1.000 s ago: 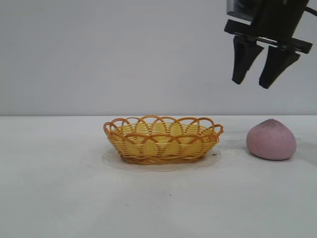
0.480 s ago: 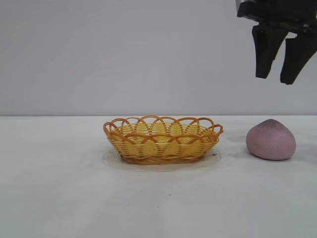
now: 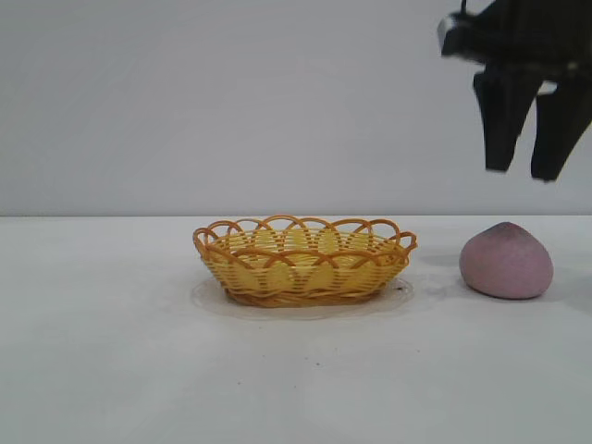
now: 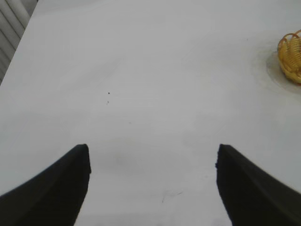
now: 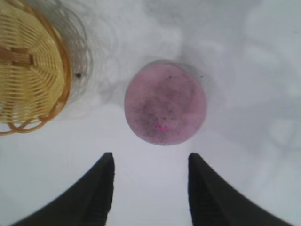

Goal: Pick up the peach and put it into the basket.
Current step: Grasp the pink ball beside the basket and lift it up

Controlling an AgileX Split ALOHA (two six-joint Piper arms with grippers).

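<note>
The dusty-pink peach [image 3: 507,261] rests on the white table at the right, apart from the orange-yellow wicker basket [image 3: 305,261] in the middle. My right gripper [image 3: 524,173] hangs open in the air above the peach, fingers pointing down, with nothing between them. In the right wrist view the peach [image 5: 165,103] lies just beyond the open right gripper [image 5: 150,157], and the basket [image 5: 29,70] is off to one side. My left gripper [image 4: 153,151] is open over bare table, far from the basket [image 4: 291,54], and is out of the exterior view.
The white table [image 3: 111,351] spreads wide at the left of the basket and in front of it. A plain grey wall stands behind. White slats [image 4: 11,23] show past the table edge in the left wrist view.
My right gripper has moved to the right and a little down, from tilted to pointing straight down above the peach. Its fingers have drawn slightly closer together. The peach and basket have not moved.
</note>
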